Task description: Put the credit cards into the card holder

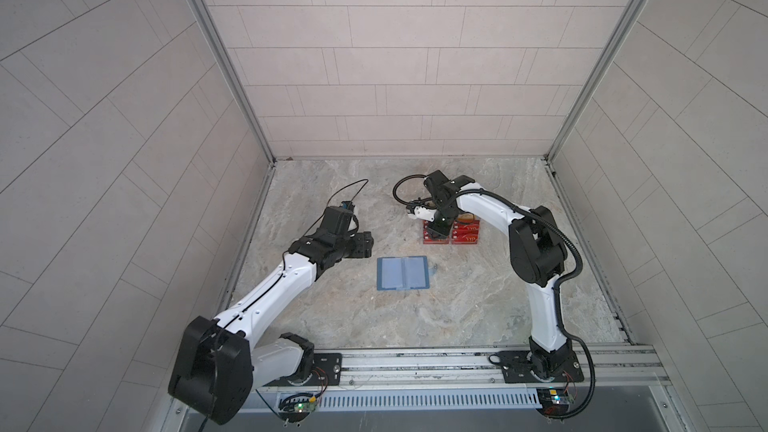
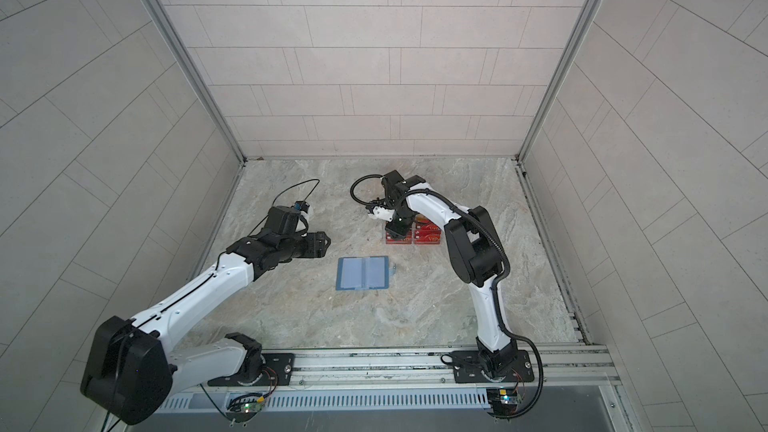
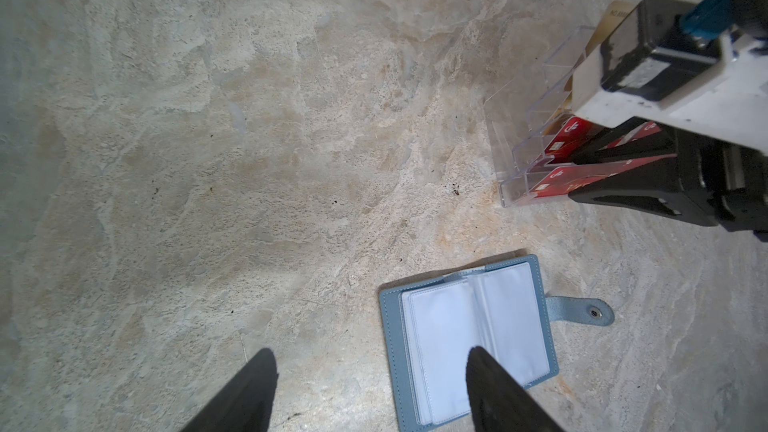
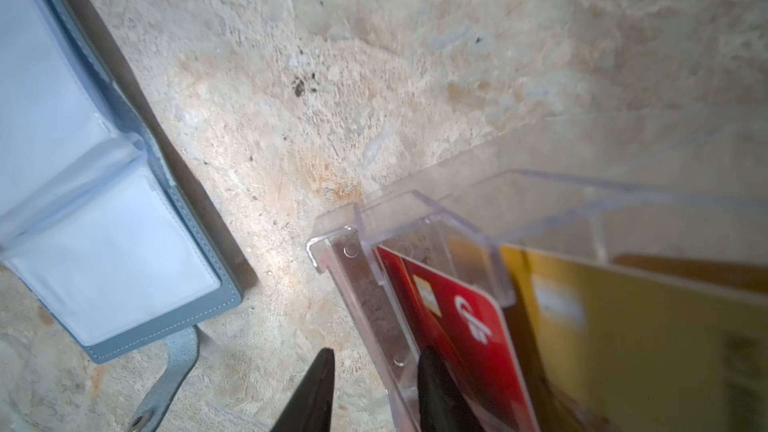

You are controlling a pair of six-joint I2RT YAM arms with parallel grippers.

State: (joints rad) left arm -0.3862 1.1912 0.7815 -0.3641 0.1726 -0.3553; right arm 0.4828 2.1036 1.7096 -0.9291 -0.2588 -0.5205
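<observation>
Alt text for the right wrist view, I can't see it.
The right gripper, jaws apart, straddles a wall of a clear rack, one fingertip overlapping a red credit card standing in it; a yellow card sits in a neighbouring slot. The open blue card holder lies flat on the stone tabletop, visible sleeves empty.

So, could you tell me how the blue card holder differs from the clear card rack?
The card holder is opaque slate-blue; the rack is clear plastic. The card holder lies flat and open; the rack stands in tiers. The card holder's visible sleeves show no cards; the rack holds red cards and gold cards. Both rest on the marble table, apart from each other.
</observation>
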